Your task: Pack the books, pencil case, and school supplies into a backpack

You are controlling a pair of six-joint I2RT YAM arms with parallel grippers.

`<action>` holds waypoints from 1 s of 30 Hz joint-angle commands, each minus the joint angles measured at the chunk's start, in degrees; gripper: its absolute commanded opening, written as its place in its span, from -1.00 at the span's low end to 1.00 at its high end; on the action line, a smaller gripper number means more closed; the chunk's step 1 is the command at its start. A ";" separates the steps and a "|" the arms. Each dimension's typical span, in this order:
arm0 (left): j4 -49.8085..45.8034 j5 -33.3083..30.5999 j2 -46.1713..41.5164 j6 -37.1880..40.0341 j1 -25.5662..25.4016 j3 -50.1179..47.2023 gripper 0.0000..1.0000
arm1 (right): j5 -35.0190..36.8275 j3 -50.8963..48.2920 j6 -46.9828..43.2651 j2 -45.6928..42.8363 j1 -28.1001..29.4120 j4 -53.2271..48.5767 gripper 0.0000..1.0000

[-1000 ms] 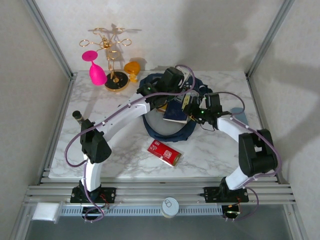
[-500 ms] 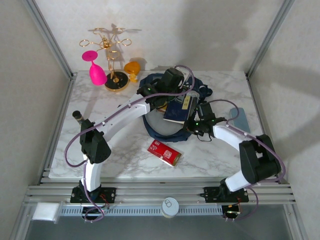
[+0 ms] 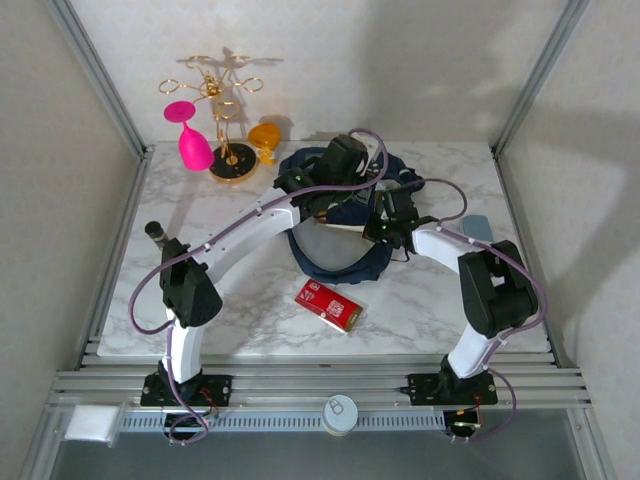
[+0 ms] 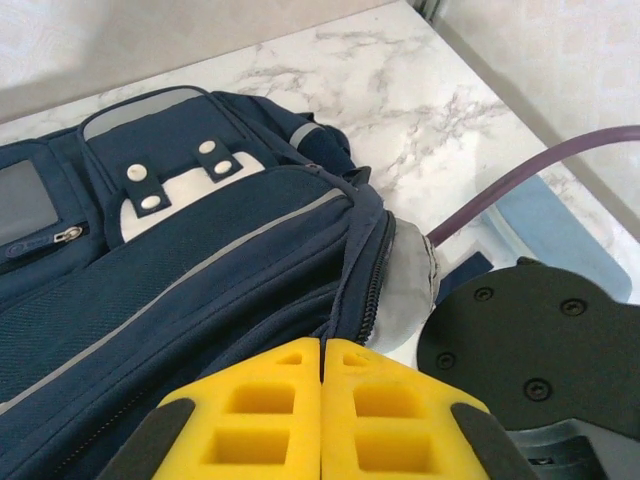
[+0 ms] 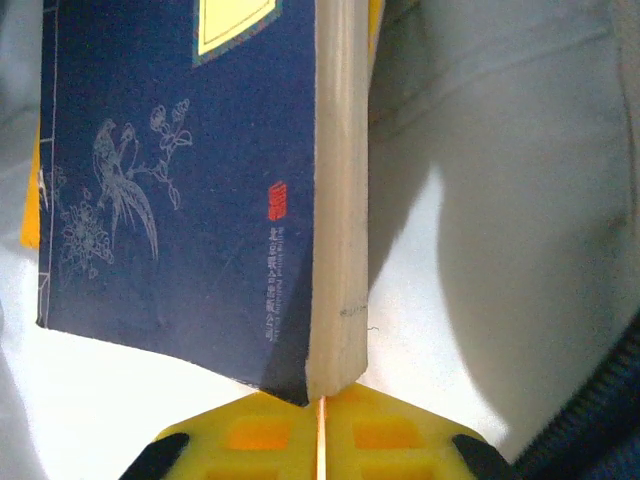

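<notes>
1. Top external view: the soft navy fabric backpack (image 3: 342, 268) lies open at the middle back of the marble table (image 3: 440, 300), with its pale lining showing. Both arms arch over it, so the left gripper (image 3: 322, 208) and right gripper (image 3: 368, 228) cover much of the opening. A flat red box (image 3: 329, 305) lies just in front, and a grey-blue pouch (image 3: 478, 227) lies to the right. A pink glass (image 3: 188, 140), an orange glass (image 3: 265, 140) and a gold wire rack (image 3: 222, 110) stand at the back left.
2. Left wrist view: the left gripper's (image 4: 322, 400) yellow fingers, moulded with square hollows, are pressed together over the backpack's (image 4: 200, 270) zipper edge. Whether cloth is caught between them cannot be told.
3. Right wrist view: the right gripper's (image 5: 320, 432) fingers are pressed together, their tips at the lower corner of the navy booklet (image 5: 180, 200). The booklet stands inside the backpack against grey lining, its cream page edge showing, with a yellow book (image 5: 30, 210) behind it.
</notes>
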 commanded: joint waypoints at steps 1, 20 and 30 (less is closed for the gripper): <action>6.65 1.79 -4.41 -3.28 -0.78 2.18 -1.00 | 0.72 1.53 -1.30 2.60 0.30 9.52 -0.79; 27.24 3.54 7.33 -35.75 -3.99 -1.81 -1.00 | -7.22 -8.74 -6.32 -30.07 -24.56 -13.70 -0.31; 13.87 12.08 15.71 -31.27 -3.02 16.98 -0.24 | -11.46 1.15 -5.43 -27.74 -29.11 -18.34 -0.22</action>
